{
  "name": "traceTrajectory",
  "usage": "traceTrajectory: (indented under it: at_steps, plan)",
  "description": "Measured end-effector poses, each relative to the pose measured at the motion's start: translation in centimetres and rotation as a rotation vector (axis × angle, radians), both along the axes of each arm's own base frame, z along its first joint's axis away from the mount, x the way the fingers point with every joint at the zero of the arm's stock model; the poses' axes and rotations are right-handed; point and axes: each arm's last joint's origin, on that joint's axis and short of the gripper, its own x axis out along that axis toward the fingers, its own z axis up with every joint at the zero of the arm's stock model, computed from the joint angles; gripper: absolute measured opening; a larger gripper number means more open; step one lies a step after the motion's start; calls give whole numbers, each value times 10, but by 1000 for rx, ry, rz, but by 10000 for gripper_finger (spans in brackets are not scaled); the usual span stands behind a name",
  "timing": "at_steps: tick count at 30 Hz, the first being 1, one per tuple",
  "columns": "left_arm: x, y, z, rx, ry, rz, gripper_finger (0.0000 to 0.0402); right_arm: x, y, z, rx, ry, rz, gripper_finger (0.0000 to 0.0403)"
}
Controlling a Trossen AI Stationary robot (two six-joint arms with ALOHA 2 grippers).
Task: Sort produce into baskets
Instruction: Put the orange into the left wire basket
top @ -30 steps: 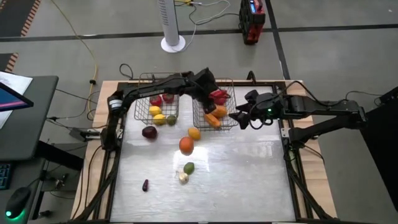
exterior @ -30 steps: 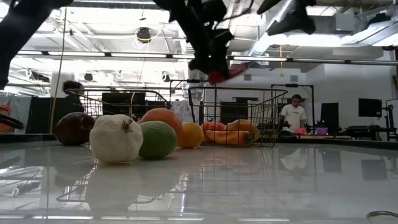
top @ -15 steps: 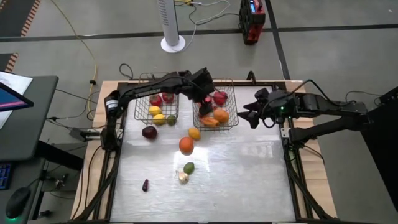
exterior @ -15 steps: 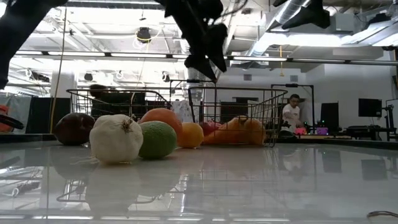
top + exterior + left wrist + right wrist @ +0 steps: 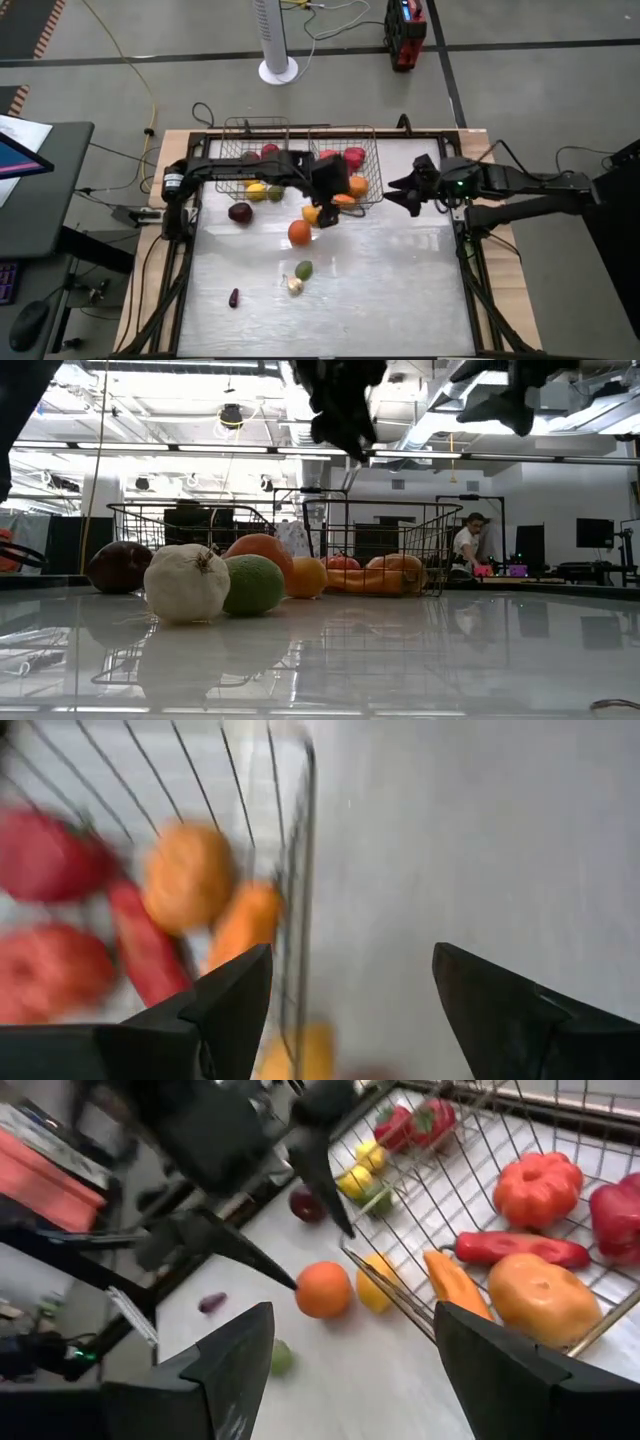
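Note:
Two wire mesh baskets stand side by side at the table's far edge, the left basket (image 5: 232,172) and the right basket (image 5: 375,150), both holding produce. My left gripper (image 5: 327,205) is open and empty above the right basket's near rim (image 5: 300,870). Just inside the rim lie a red chili (image 5: 145,945), a carrot (image 5: 245,920) and an orange round (image 5: 185,875). My right gripper (image 5: 393,190) is open and empty, raised off the right basket's right side. A yellow fruit (image 5: 313,213), an orange (image 5: 299,233), a green round (image 5: 303,269), a white garlic (image 5: 295,286) and a dark purple round (image 5: 240,212) rest on the table.
A small dark purple piece (image 5: 234,297) lies near the table's front left. The table's right half and near part (image 5: 400,290) are bare. A white fan stand (image 5: 278,68) and a red device (image 5: 405,35) stand on the floor beyond the table. A person (image 5: 468,545) shows far behind.
My left gripper held the red chili over the right basket, let it go into the basket, then moved toward the table's near edge to the basket's near rim. My right gripper has drawn back a little toward the table's right edge.

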Motion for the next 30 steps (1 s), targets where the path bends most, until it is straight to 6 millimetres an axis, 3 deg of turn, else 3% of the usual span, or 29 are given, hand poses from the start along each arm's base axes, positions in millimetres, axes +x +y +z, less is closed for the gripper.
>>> traceTrajectory:
  at_steps: [10,17,23,30]
  plan:
    - [-42,-49,-32,-130,135,74,256,-31,0,1,-34,-79,-46,301]
    - [-57,-71,-49,-208,190,363,259,-29,-2,-1,-34,-59,-47,301]
    - [-63,-88,-52,-104,177,448,274,-24,-1,-5,-31,-27,-9,301]
    - [-65,-98,-52,23,145,426,277,-22,0,-6,-18,-18,8,301]
